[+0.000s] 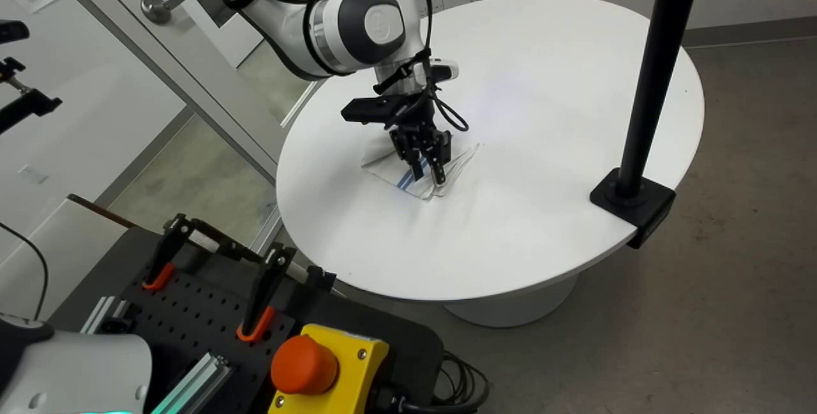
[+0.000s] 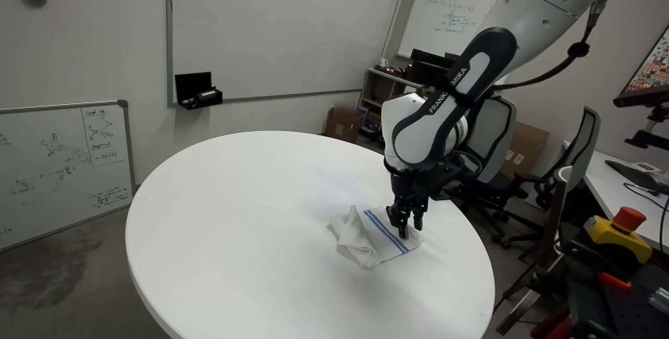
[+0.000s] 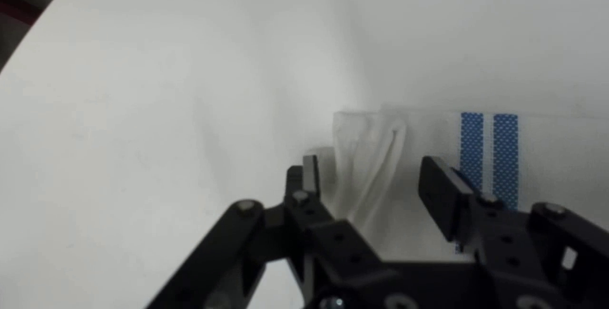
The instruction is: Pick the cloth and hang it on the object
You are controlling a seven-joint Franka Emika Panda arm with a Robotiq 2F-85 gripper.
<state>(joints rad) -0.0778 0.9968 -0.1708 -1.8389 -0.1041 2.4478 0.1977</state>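
A white cloth with blue stripes lies crumpled and partly folded on the round white table; it shows in both exterior views [image 1: 386, 168] [image 2: 373, 240] and in the wrist view [image 3: 418, 142]. My gripper [image 1: 429, 178] points down over one end of the cloth, and it also shows in an exterior view [image 2: 411, 229]. In the wrist view the gripper [image 3: 368, 168] is open, with a raised fold of cloth between its two fingers. One finger is just beyond the cloth's end, the other over the cloth beside the stripes. Which object the cloth is to hang on I cannot tell.
The round white table [image 1: 542, 82] has a black post [image 1: 657, 69] clamped at its edge by a black base [image 1: 632, 200]. A dark bench with a yellow box [image 1: 344, 369] and red button stands beside the table. Office chairs [image 2: 488, 130] stand behind the arm.
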